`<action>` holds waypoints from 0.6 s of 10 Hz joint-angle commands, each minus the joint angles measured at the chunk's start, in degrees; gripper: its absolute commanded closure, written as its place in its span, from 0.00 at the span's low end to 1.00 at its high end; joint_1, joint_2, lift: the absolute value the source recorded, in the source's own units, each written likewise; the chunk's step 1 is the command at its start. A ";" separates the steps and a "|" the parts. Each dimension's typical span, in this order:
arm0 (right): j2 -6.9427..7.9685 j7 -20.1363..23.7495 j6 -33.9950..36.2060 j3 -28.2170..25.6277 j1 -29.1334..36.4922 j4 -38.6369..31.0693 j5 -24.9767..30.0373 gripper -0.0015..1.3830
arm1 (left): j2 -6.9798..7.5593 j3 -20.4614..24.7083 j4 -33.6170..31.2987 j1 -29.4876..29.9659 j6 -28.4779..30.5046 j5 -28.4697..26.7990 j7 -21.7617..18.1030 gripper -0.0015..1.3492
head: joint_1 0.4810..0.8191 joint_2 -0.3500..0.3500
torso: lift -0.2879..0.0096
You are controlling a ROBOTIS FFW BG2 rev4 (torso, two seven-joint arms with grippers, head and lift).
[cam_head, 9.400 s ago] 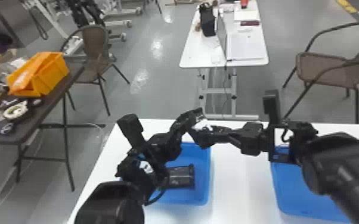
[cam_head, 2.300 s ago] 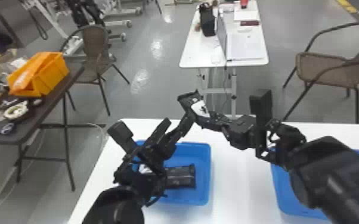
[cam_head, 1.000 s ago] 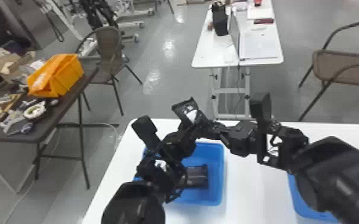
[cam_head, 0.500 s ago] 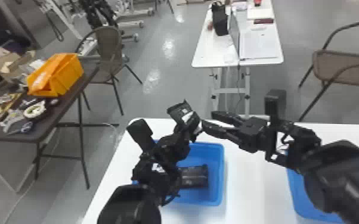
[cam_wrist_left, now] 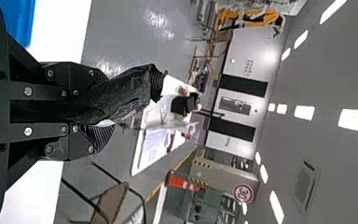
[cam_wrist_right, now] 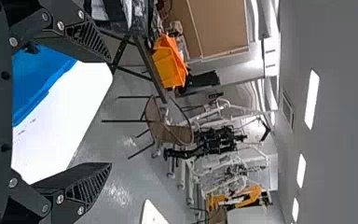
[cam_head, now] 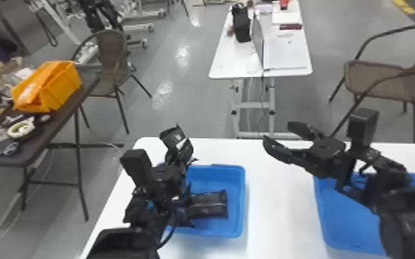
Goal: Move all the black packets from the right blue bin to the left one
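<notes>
Between the fingers of your left gripper (cam_head: 182,155), one black packet (cam_head: 175,138) is clamped, projecting past the tips. Compared with the earlier frame, your right gripper (cam_head: 279,132) has drawn off from near that packet; its fingers now stand apart, and the gap between your two grippers has widened. A second packet (cam_head: 207,206) lies below and to the right of your left fingers, in the left blue bin (cam_head: 240,201), as before. Edges: that bin's right rim lies between your two grippers; the right blue bin (cam_head: 346,215) sits nearer you than your right fingers. Open room: white bench (cam_head: 277,206) between the bins.
</notes>
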 commanded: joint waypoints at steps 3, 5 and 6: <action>-0.02 -2.98 2.37 -6.60 8.08 -4.97 2.74 0.19 | -0.25 1.20 3.46 1.30 -2.17 -12.70 1.37 0.90 | 0.63 0.79 | 0.97; -0.02 -4.65 2.72 -8.80 10.19 -6.38 3.35 0.19 | -0.25 2.43 6.88 2.09 -5.07 -9.18 -0.30 0.52 | 0.63 0.76 | 0.97; -0.02 -5.18 2.72 -9.76 11.07 -6.91 4.06 0.19 | -0.25 2.52 8.03 2.09 -8.32 -8.65 -0.74 0.16 | 0.63 0.75 | 0.97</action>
